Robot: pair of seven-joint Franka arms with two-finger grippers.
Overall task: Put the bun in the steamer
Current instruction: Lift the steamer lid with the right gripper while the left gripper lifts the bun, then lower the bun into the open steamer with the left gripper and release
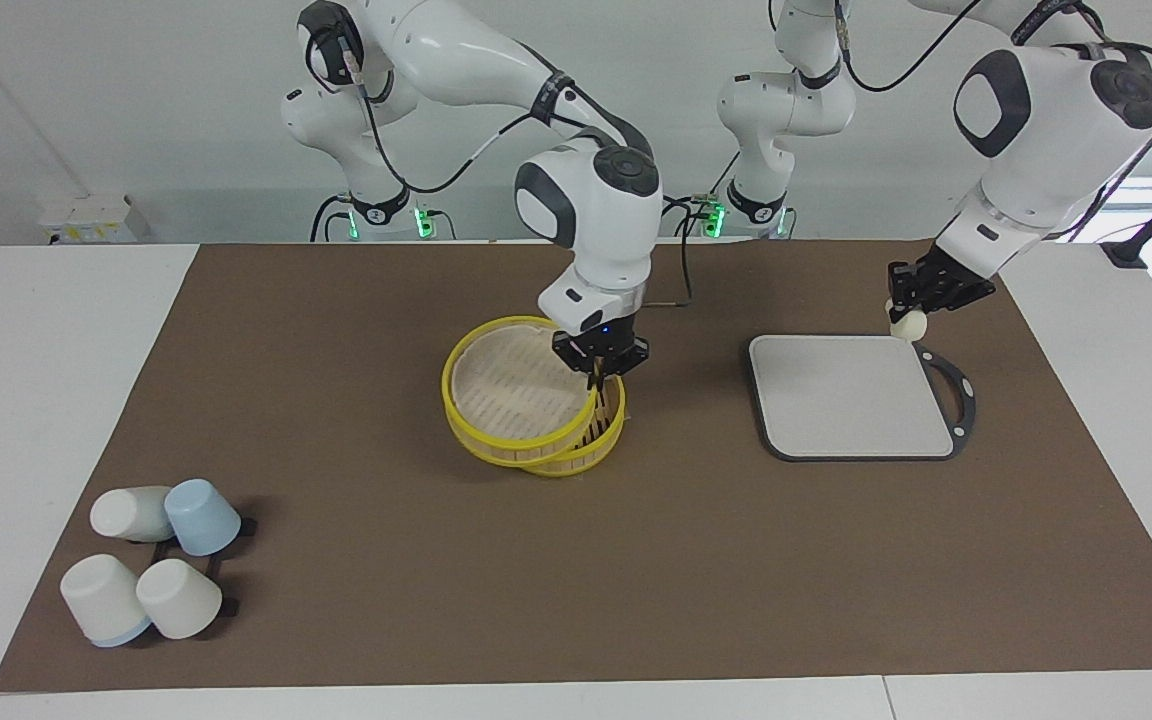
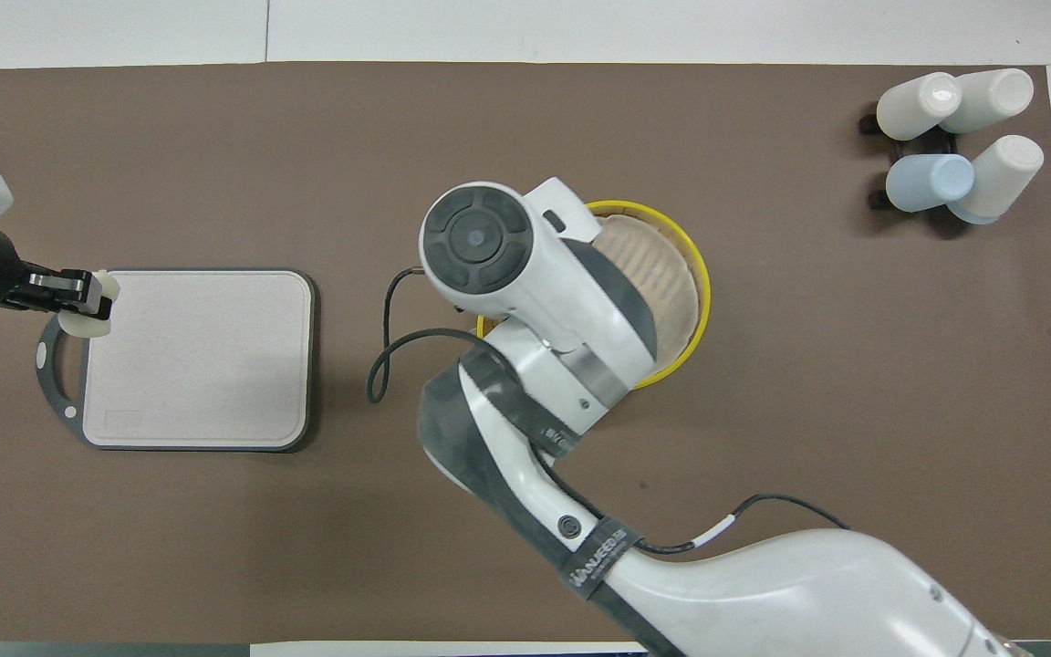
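Cream-white bun (image 1: 908,326) sits clamped between the jaws of the left gripper (image 1: 911,318), lifted well above the grey board (image 1: 848,396), over the board's corner next to the handle loop, at about 1 o'clock on the board in the facing view and about 10 o'clock in the overhead view, where the bun (image 2: 92,310) shows at the fingertips of the left gripper (image 2: 88,297) over the board's (image 2: 202,356) edge. Bamboo steamer (image 1: 576,455) with yellow rims stands mid-mat on the brown mat (image 1: 436,600), well apart from the board, toward the right arm's end from it. Right gripper (image 1: 598,372) is down at the steamer, jaws pinched together on the yellow rim of the lid (image 1: 511,385) at roughly 3 o'clock of the lid in the facing view; lid is tilted, that gripped side raised, its other side resting low on the basket, so slats show under the lifted edge. Overhead, the right arm covers much of the steamer (image 2: 694,310), only a yellow arc and woven top visible. Four cups (image 1: 151,570), three white and one pale blue, lie tipped in a cluster on a small black rack at the mat corner toward the right arm's end, farther from the robots than the steamer.
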